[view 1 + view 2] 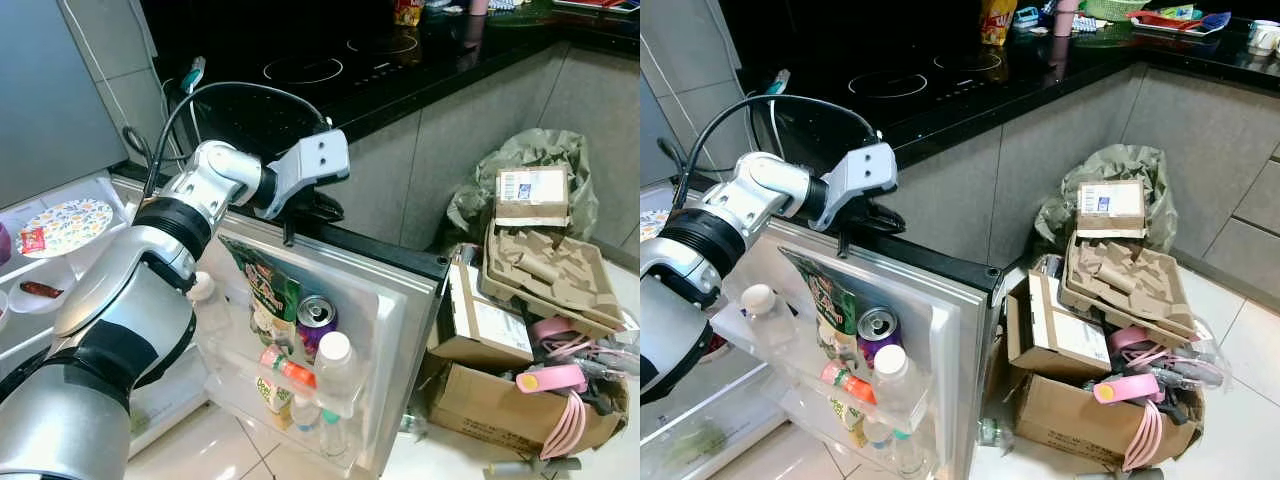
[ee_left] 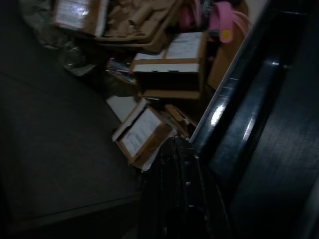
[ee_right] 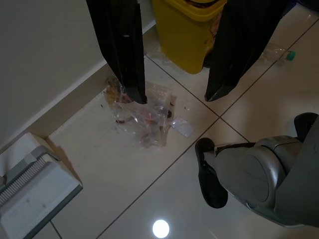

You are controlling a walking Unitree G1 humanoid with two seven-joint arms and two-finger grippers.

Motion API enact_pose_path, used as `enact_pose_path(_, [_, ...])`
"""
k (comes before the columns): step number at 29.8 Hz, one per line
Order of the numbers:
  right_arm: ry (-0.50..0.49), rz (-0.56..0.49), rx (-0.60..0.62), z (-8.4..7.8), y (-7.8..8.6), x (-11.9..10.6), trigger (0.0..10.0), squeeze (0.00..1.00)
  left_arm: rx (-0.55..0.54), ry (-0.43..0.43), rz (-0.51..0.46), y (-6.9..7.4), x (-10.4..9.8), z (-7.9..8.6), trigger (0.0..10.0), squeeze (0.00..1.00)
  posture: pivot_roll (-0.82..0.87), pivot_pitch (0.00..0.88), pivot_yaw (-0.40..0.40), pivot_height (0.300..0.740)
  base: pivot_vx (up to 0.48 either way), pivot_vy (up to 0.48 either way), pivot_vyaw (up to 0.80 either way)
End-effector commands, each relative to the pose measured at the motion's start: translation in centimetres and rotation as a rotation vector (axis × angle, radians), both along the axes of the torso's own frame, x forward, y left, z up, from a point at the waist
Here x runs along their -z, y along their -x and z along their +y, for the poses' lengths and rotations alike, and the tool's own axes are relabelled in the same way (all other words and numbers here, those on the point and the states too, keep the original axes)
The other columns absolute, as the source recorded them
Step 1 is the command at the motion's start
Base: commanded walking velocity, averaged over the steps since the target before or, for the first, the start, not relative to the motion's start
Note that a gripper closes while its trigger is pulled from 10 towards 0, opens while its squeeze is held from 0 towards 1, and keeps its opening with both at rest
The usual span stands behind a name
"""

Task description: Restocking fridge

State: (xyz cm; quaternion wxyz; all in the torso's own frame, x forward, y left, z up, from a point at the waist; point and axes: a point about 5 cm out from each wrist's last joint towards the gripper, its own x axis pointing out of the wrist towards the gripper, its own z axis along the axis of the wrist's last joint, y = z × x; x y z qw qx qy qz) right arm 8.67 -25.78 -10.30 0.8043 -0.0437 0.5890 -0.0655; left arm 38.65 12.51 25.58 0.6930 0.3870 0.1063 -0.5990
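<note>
Left gripper [image 1: 305, 212] rests on top edge of open fridge door [image 1: 400, 290]; finger state: cannot tell. Door shelf holds green snack bag [image 1: 262, 290], purple can [image 1: 317, 316], white-capped bottles [image 1: 335, 372]. Right gripper [image 3: 174, 94] hangs spread, empty, over tiled floor [image 3: 124, 184].

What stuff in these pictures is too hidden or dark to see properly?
- Left gripper: in the eye views it sits on the fridge door's top edge, fingers behind the mount. The dark, blurred left wrist view doesn't show the grip.
- Green packet: writing too small; the bottom is behind the can and bottles.
- Crumpled wrapper: contents unclear in the right wrist view.
</note>
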Motion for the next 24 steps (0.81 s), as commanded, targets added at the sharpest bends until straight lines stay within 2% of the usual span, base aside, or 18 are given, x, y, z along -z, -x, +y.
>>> enact_pose_path(1, [0.0,0.006,0.001,0.0,0.2,0.0,10.0,0.0,0.035,-0.098,0.077,0.5,1.0,1.2,0.0,0.0,-0.05,0.0,0.011,0.732,0.0,0.0,0.0])
enact_pose_path(7, [-0.001,0.005,0.0,0.1,0.2,0.1,10.0,0.0,0.201,-0.238,0.219,1.8,1.0,2.8,0.0,0.0,-0.05,0.0,0.014,0.732,0.0,0.0,0.0])
enact_pose_path(12, [-0.002,0.006,-0.003,0.2,0.1,0.1,10.0,0.0,0.223,-0.279,0.251,2.3,1.1,3.3,0.0,0.0,-0.04,0.0,0.01,0.732,0.0,0.0,0.0])
enact_pose_path(13, [-0.002,0.006,-0.004,0.2,0.1,0.1,10.0,0.0,0.23,-0.286,0.243,2.3,1.0,3.3,2.7,0.0,-0.04,0.0,0.01,0.732,0.0,0.0,0.0])
enact_pose_path(14, [-0.002,0.006,-0.004,0.2,0.1,0.1,10.0,0.0,0.23,-0.286,0.243,2.3,1.0,3.3,2.7,0.0,-0.04,0.0,0.01,0.732,0.0,0.0,0.0])
enact_pose_path(15, [-0.002,0.007,-0.005,0.2,0.1,0.1,10.0,0.0,0.232,-0.284,0.225,2.2,0.7,3.3,8.6,0.0,-0.04,0.0,0.009,0.732,0.0,0.0,0.0])
enact_pose_path(16, [-0.002,0.007,-0.006,0.2,0.1,0.1,10.0,0.0,0.23,-0.271,0.213,2.1,0.5,3.2,10.0,0.0,-0.04,0.0,0.009,0.732,0.0,0.0,0.0])
enact_pose_path(24, [-0.004,0.006,-0.011,0.2,0.1,0.1,10.0,0.0,0.232,-0.241,0.214,2.3,0.0,3.3,10.0,0.0,-0.04,0.0,0.006,0.732,0.0,0.0,0.0])
